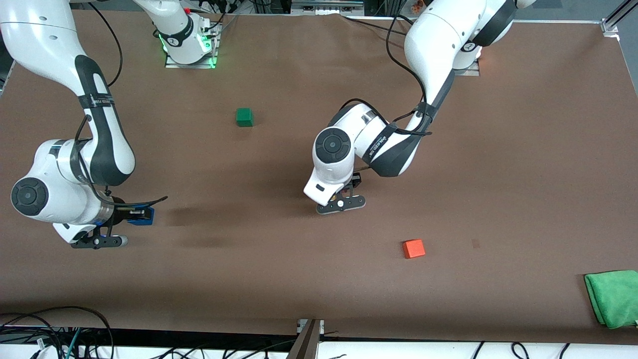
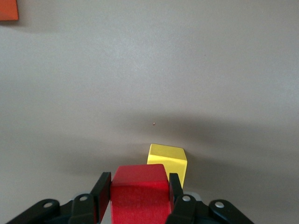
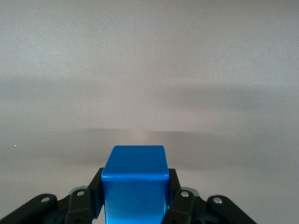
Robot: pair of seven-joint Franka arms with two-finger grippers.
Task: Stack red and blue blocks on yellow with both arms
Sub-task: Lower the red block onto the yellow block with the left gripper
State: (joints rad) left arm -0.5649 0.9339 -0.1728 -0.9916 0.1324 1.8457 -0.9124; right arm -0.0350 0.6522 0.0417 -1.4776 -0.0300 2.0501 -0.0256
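My left gripper (image 1: 343,199) hangs over the middle of the table, shut on the red block (image 2: 139,196), which fills the gap between its black fingers (image 2: 101,196). The yellow cube (image 2: 168,161) rests on the table close by the red block, which covers one of its corners in the left wrist view. In the front view the left hand hides both cubes. Toward the right arm's end of the table, my right gripper (image 1: 132,214) is shut on the blue block (image 3: 134,186), whose edge (image 1: 145,215) shows past the hand.
An orange-red cube (image 1: 413,248) lies nearer to the front camera than the left hand and shows at a corner of the left wrist view (image 2: 8,9). A green cube (image 1: 244,117) sits closer to the bases. A folded green cloth (image 1: 613,297) lies at the left arm's end.
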